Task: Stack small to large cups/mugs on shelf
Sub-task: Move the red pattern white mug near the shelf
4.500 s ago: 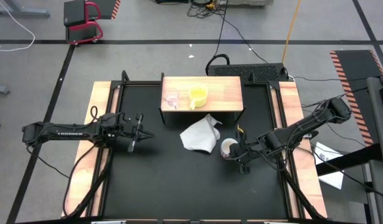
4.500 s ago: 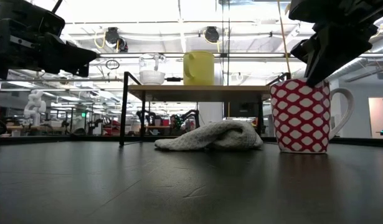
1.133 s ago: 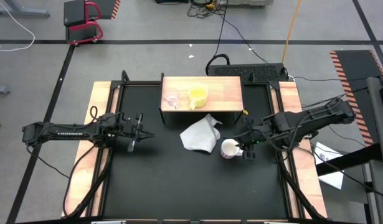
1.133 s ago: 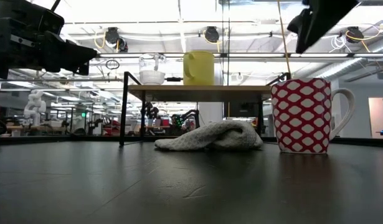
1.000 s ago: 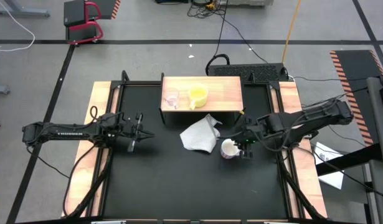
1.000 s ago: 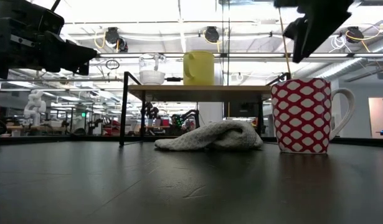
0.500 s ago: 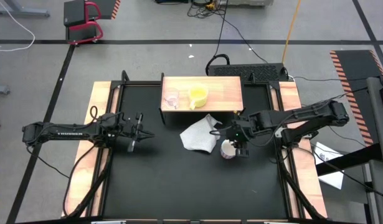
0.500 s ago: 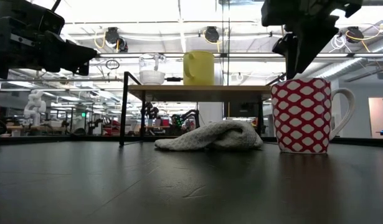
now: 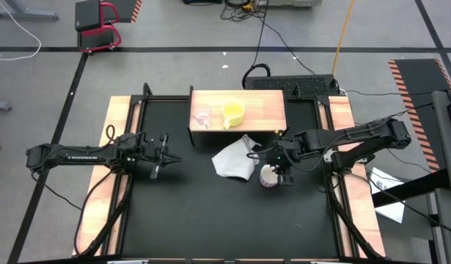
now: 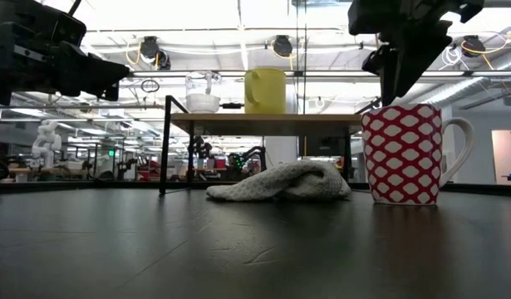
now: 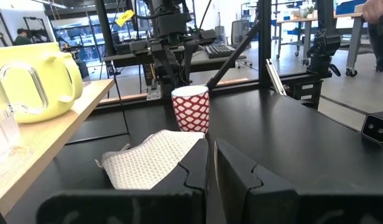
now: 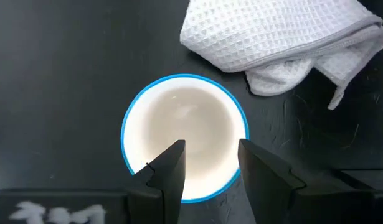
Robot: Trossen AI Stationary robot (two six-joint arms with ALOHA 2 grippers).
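The white mug with the red pattern [image 10: 400, 154] stands upright on the black tabletop, its blue-rimmed mouth [image 12: 185, 134] facing up. My right gripper [image 12: 211, 155] hangs open a little above that mouth [image 10: 392, 83], fingers pointing down, touching nothing. On the light-wood shelf [image 9: 263, 110] stand the clear glass cup [image 9: 202, 116] and the yellow cup [image 9: 233, 112], side by side at its left end. My left gripper [image 9: 160, 155] waits shut at the table's left, clear of everything.
A crumpled grey-white cloth [image 9: 236, 160] lies on the tabletop between the shelf and the mug, close to the mug's left side. The shelf's right half is bare wood. Wooden side rails [image 9: 342, 147] border the black tabletop.
My right gripper has moved toward the table's left edge and a little down, from beside the mug to a spot over its mouth, then held still. Its fingers have stayed open. The mug, cloth and cups have not moved.
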